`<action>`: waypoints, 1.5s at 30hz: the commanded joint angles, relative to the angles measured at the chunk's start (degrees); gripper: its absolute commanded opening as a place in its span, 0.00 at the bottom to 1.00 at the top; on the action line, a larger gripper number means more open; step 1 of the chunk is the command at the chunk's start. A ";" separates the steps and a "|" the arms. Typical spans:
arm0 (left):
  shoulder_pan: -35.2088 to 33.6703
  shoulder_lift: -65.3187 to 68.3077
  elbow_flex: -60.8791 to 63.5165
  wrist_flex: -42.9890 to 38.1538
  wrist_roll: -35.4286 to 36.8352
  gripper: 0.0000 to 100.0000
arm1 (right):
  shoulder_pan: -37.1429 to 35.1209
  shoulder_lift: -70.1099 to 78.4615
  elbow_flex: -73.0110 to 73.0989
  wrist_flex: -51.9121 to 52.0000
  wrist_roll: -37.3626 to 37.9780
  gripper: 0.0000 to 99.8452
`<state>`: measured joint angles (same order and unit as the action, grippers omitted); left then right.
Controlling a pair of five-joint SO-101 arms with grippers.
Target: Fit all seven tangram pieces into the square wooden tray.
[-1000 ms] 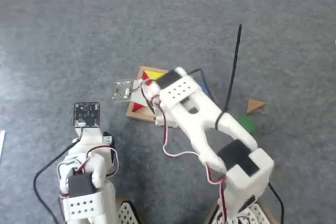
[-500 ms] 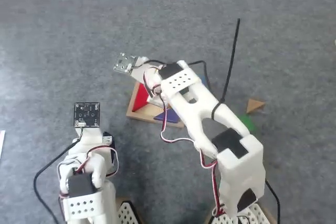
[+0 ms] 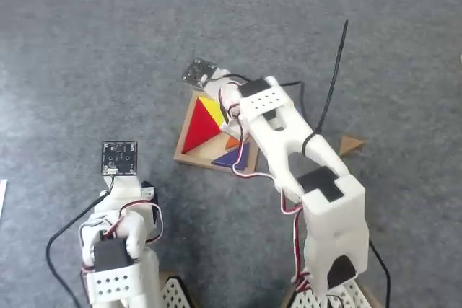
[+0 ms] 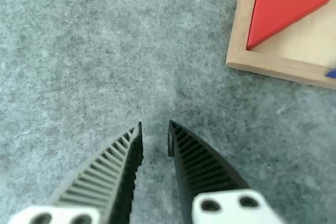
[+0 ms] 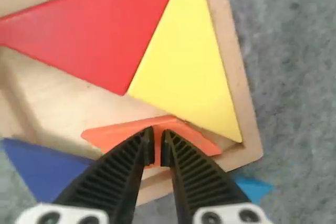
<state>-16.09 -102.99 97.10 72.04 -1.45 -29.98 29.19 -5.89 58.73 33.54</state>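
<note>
**Two narrow tools, a tray part filled**

We see the left tool (image 4: pixel 155 127) low over the grey table (image 4: pixel 79 35). Its fingers are set narrowly apart, and only table shows in the gap. Open table lies all around it. Ahead and to its right is the nearest corner of the square wooden tray (image 4: pixel 239 40), apart from the tips. Just inside that corner the red triangle (image 4: pixel 286 3) comes to a point, with a strip of bare tray floor between it and the rim.

The right tool (image 5: pixel 156 132) is above the tray with its fingers drawn almost together, and orange shows through the slit between them. Its tips are over the orange piece (image 5: pixel 110 136); we cannot tell whether they touch it. Beyond the tips, the yellow triangle (image 5: pixel 184 77) has one edge along the tray rim and another flush against the red triangle. Bare floor lies open between the red triangle and the orange piece.

To one side of this tool, the dark blue piece (image 5: pixel 37 161) lies at the tray's near edge; we cannot tell whether it sits flat inside. To the other side, the light blue piece (image 5: pixel 253 187) rests on the table just outside the tray corner.

Farther to this arm's right, the tan triangle (image 3: pixel 351 145) lies well apart from the tray, with the green piece close beside it.
</note>
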 commanded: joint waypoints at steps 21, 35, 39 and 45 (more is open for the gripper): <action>0.18 -1.05 -0.66 0.18 0.00 0.08 | 4.26 -2.77 -9.49 5.85 -0.97 0.05; 0.18 -1.05 -0.66 0.18 0.00 0.08 | -3.82 -13.93 -2.46 15.69 -0.53 0.05; 0.18 -1.05 -0.66 0.18 0.00 0.08 | -9.01 -20.26 7.65 15.25 0.88 0.05; 0.18 -1.05 -0.66 0.18 0.00 0.08 | -11.82 -28.97 20.31 8.92 1.49 0.05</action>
<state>-16.09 -102.99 97.10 72.04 -1.45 -41.23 5.89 11.34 71.21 33.98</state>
